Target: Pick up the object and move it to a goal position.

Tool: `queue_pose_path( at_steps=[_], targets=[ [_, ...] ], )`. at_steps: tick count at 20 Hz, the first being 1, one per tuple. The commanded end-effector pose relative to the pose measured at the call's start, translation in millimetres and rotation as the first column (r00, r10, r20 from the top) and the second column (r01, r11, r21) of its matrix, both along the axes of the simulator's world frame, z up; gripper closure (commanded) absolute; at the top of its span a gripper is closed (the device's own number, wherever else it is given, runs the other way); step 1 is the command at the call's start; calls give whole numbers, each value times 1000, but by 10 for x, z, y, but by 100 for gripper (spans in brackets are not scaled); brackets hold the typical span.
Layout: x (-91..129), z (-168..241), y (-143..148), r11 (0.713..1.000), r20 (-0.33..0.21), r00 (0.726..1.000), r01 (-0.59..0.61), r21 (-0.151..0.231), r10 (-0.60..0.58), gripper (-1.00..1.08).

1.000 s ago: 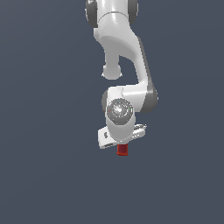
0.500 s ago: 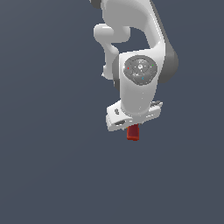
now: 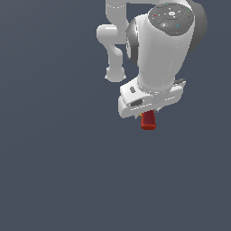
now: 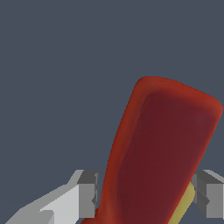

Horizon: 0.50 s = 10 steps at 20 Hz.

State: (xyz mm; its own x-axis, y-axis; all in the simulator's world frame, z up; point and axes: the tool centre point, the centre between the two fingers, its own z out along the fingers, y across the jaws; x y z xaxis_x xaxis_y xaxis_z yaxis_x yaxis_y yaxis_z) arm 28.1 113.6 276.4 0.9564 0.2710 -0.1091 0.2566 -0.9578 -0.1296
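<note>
The gripper is pinching the red drill between its jaws, its yellowish trigger sitting beside one finger.

We see one flat slate-grey surface, the same even tone across the exterior and wrist views. We can't tell floor from backdrop. The drill hangs in front of it, clamped in the gripper; we can't judge any contact with the surface.
</note>
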Motion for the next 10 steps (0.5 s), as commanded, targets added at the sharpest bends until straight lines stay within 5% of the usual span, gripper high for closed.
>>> queue_pose_path(
  at_steps=[1, 10],
  targets=[
    [-25, 130, 40, 1000, 2, 1000, 1, 0, -1, 108],
    [-9, 142, 45, 1000, 2, 1000, 1, 1, -1, 108]
  ],
)
